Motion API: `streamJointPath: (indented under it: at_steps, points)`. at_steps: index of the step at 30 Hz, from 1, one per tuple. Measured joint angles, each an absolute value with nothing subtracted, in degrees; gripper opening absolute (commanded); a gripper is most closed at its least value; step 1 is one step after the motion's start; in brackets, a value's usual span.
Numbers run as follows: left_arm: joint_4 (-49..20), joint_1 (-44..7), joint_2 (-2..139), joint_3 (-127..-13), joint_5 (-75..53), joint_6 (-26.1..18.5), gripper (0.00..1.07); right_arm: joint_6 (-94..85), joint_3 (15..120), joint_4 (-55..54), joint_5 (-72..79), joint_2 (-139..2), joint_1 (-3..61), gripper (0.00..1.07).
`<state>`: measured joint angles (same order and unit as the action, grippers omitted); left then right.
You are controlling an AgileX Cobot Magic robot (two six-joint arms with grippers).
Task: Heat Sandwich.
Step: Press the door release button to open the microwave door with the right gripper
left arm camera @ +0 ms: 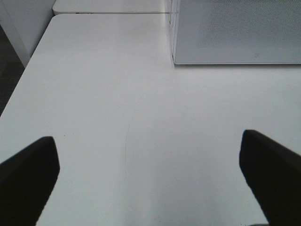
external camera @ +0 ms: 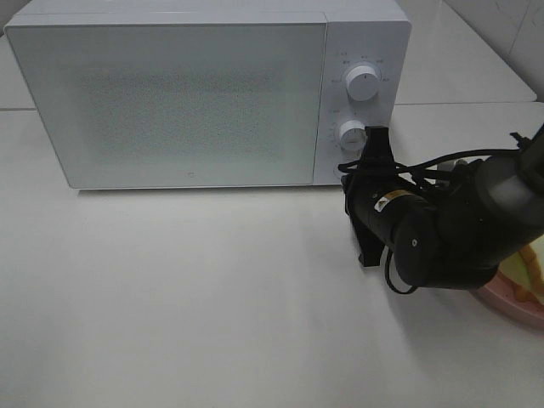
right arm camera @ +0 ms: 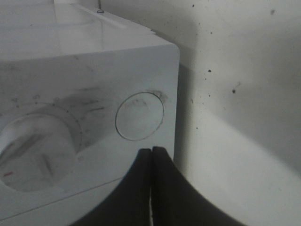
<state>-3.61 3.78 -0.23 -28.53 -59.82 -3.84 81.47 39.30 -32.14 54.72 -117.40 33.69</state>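
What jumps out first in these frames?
The big white microwave at the back of the table, door closed, with the black right gripper shut and pointed at the round button beside a knob. At the right edge, a pink plate with the sandwich is partly hidden by that arm; the left gripper hangs open over the table.
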Motion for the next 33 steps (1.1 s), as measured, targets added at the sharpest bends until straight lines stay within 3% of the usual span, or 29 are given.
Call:
streamJointPath:
  at_steps: [33]
  points:
    - [-3.6, 3.8, -0.2, -28.5, -59.8, -3.8, 1.03, 78.0, 46.2, -33.7, 57.6, -122.8, 31.9, 0.00]
